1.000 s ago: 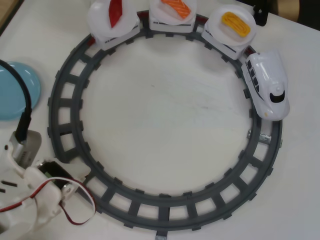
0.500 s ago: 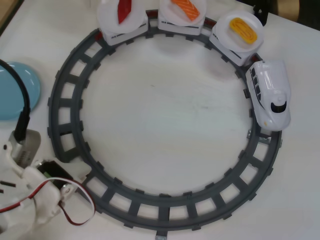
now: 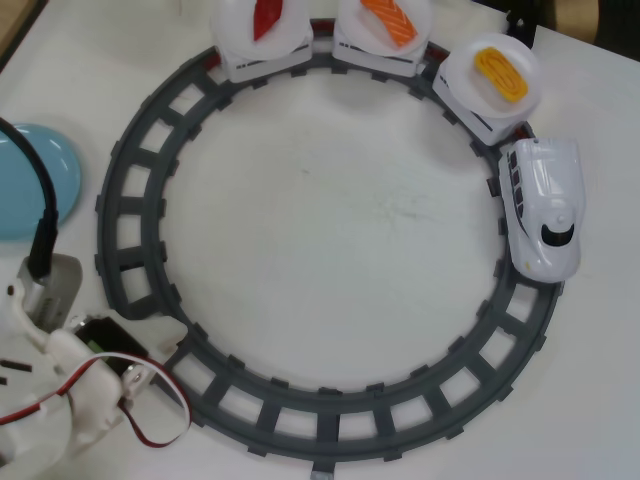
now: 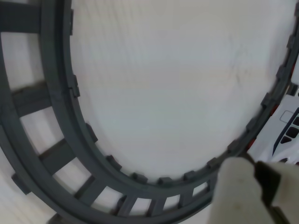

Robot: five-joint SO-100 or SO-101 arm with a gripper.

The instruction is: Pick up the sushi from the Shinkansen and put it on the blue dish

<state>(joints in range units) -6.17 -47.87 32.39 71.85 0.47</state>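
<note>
White tabletop (image 3: pixel 330 230) under everything. Grey circular track (image 3: pixel 330 425) laid flat on it, filling most of overhead view; lower curve of same track (image 4: pixel 60 121) across wrist view. White arm body (image 3: pixel 60 400) at lower left of overhead view, just outside the track's lower-left curve, red-and-white wire looped beside it, black cable running up over the blue dish (image 3: pixel 25 185). Blue dish at left edge of overhead view, outside the track, cut off by frame, nothing visible on it. Shinkansen (image 3: pixel 543 205) on right side of track in overhead view, nose pointing down-frame; sliver of white body with black windows (image 4: pixel 285 133) at right edge of wrist view. Three cars behind it along top arc, each carrying a round white plate. Sushi (image 3: pixel 500 72) flat on white plate (image 3: pixel 475 58) of car directly behind the locomotive, upper right, well apart from arm and blue dish. Salmon piece (image 3: pixel 388 20) on middle car, dark red piece (image 3: pixel 267 15) on rear car. Pincer (image 4: pixel 254 186) only as blurred pale and dark finger parts at bottom right of wrist view; open or closed: cannot tell; nothing seen in it.
</note>
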